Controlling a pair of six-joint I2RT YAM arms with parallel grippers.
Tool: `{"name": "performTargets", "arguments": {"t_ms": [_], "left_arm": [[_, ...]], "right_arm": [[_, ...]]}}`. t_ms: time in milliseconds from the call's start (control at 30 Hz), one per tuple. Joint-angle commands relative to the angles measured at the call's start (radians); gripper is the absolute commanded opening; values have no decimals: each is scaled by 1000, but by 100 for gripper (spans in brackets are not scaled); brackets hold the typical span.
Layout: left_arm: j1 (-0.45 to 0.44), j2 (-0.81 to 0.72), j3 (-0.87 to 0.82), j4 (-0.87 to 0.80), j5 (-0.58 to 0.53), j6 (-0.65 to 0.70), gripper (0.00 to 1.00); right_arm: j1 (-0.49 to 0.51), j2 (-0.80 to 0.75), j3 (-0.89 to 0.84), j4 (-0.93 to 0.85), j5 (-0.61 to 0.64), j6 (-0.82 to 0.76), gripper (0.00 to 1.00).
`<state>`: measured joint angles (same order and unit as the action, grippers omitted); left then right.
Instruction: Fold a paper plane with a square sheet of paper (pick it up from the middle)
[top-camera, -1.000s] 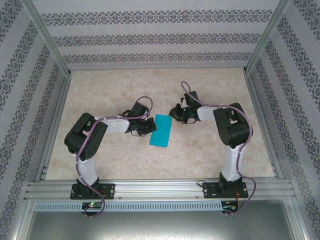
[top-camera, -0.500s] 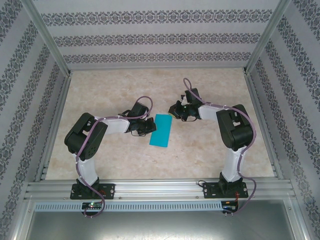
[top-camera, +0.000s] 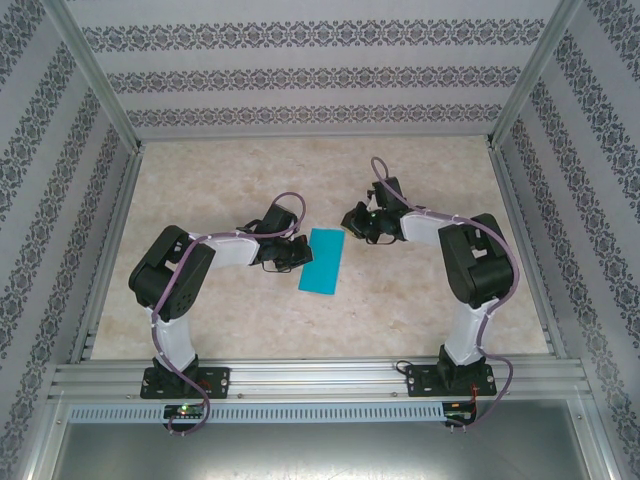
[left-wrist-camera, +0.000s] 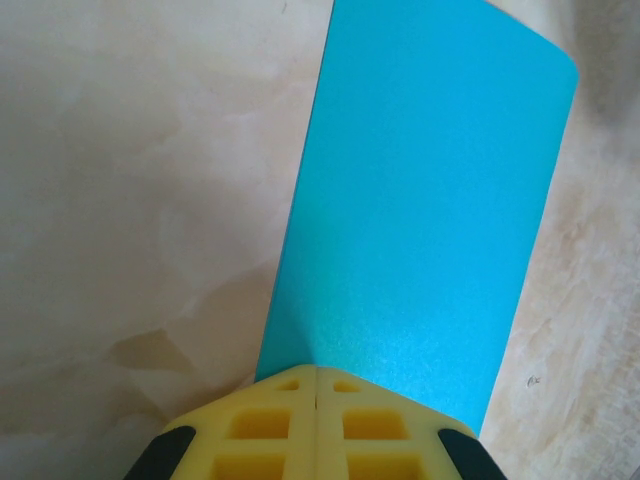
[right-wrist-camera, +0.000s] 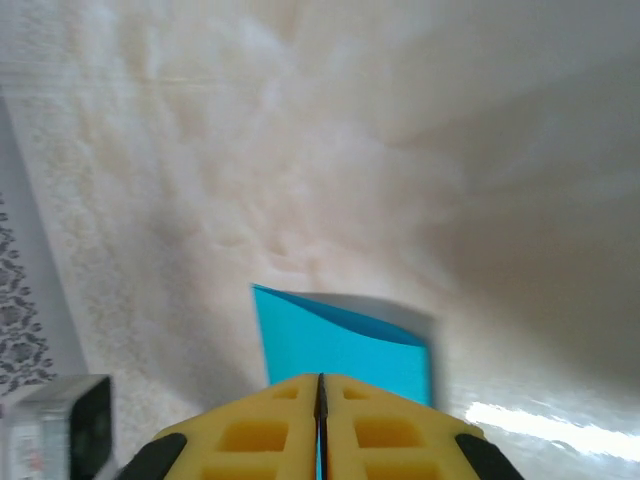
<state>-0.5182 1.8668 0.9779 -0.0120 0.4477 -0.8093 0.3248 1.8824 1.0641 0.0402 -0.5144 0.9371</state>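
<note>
The marble-patterned table (top-camera: 200, 180) carries everything. The left arm (top-camera: 175, 280) and the right arm (top-camera: 470, 265) both bend inward toward the table's middle. There lies the sheet of paper (top-camera: 323, 262), teal and showing as a narrow oblong. Its long axis runs from the table's far side to its near side, with the far end leaning a little right and the near end a little left.

The left gripper (top-camera: 292, 252) sits just left of the table's middle, against the sheet's left long edge. The right gripper (top-camera: 356, 222) sits a little toward the table's far right, with its tip right at the sheet's far right corner.

From above, neither set of jaws can be made out. The left wrist view shows that gripper's yellow fingers (left-wrist-camera: 260, 425) pressed together with no gap. The sheet's near edge runs under their tips, and whether it is pinched between them cannot be told. The sheet's far end is cut off at the top of that view.

The right wrist view is blurred. Its fingers (right-wrist-camera: 260, 432) are also closed together, and the sheet lies beyond their tips, its lower part hidden behind them.
</note>
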Motion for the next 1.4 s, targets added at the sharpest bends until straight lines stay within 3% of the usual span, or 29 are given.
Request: {"name": "performTargets", "arguments": {"t_ms": [0,333,667,933,1367], "left_arm": [[-13,-1,-16,-100,-34,19,0],[-13,-4,-16,-104,-35,21,0],[-13,7,-8,-94,-21,18,0],[-14,11,12,-77,7,29,0],[-13,16,17,-78,8,38,0]], "right_arm": [[0,18,1,27,-24,6,10],[5,127,-5,-9,7,17,9],[9,-14,12,-11,-59,-11,11],[87,-124,-166,63,-42,31,11],[183,-158,-365,145,-67,60,11]]}}
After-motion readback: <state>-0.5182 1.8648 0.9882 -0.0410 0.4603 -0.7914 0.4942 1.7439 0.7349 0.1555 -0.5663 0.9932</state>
